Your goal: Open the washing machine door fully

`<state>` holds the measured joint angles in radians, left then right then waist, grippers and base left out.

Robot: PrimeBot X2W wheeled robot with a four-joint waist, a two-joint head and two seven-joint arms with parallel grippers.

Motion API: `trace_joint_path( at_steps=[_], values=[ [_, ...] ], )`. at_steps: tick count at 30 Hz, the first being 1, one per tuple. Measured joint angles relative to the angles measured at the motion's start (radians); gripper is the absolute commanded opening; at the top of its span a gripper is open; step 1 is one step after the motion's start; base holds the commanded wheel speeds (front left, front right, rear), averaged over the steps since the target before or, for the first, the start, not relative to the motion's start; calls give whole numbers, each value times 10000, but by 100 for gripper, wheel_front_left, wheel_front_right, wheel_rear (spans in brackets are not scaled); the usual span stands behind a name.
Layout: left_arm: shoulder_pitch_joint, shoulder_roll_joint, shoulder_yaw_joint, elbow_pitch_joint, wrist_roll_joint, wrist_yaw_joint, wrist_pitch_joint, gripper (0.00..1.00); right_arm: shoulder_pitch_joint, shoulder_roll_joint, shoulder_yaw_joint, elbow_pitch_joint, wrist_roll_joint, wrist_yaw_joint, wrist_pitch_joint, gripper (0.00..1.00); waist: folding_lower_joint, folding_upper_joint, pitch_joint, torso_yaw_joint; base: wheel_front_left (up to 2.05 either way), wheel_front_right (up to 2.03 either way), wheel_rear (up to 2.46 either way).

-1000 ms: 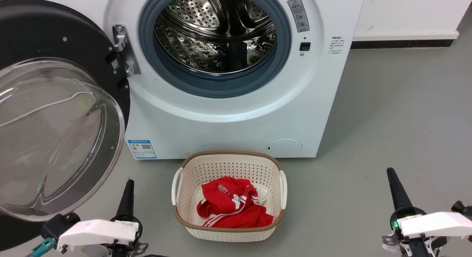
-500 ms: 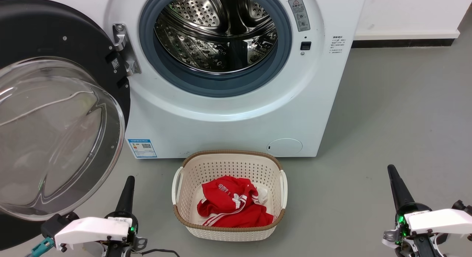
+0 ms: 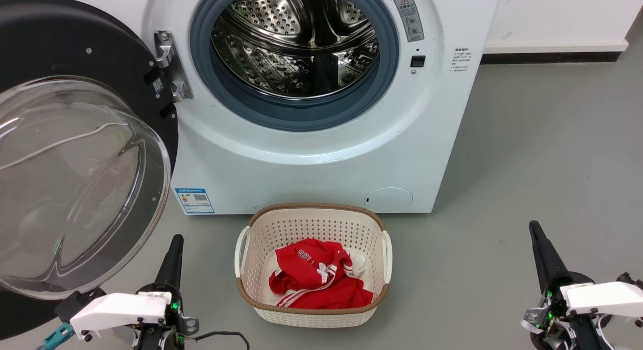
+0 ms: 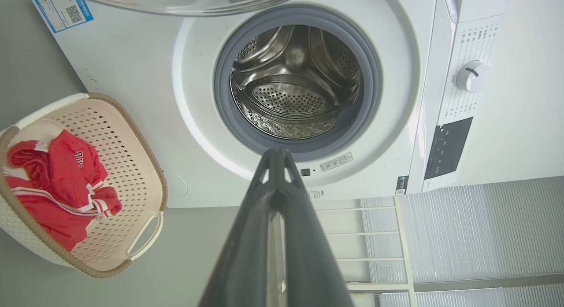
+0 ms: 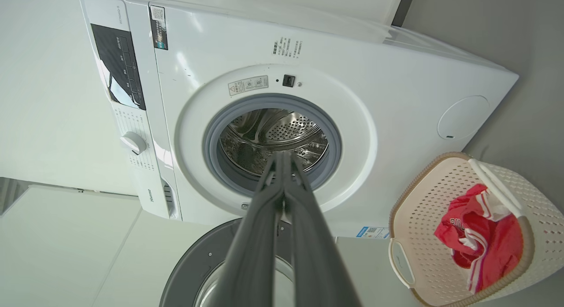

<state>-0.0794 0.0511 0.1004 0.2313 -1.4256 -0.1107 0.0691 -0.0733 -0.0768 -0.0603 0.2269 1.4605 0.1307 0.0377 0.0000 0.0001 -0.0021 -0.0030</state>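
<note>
From the head, the big round black washing machine door (image 3: pixel 80 159), with a clear glass bowl in it, hangs swung wide to the left on its metal hinge (image 3: pixel 171 69). That lets the white boxy washing machine (image 3: pixel 311 159) show its shiny steel drum (image 3: pixel 296 43). The job looks done. The left gripper (image 3: pixel 176 242) and right gripper (image 3: pixel 535 232) sit low, touching nothing. Each wrist view shows two dark fingers (image 4: pixel 251 236) pressed together, holding nothing.

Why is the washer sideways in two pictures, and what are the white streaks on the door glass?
Head view: evenly lit; the streaks on the washing machine door are glare on its bulging glass. Left wrist view: the camera rolls with the arm, so the washing machine looks sideways behind the left gripper. Right wrist view: tipped the other way, behind the right gripper.
</note>
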Motion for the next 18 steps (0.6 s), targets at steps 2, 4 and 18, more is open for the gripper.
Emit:
trace_joint_path(
  at_steps=[2,4,18],
  values=[
    [-39,-2,8,8,-163,-13,46,0,-10,0,-21,13,136,0,69,0,0,0,4,2,0,0,0],
    [-56,-2,17,23,-337,-38,79,0,-44,2,-38,25,311,0,90,0,0,0,8,5,0,0,0],
    [-161,-2,92,113,-1381,-127,341,0,-185,10,-157,125,1315,0,380,0,0,0,38,22,0,0,0]
  ],
)
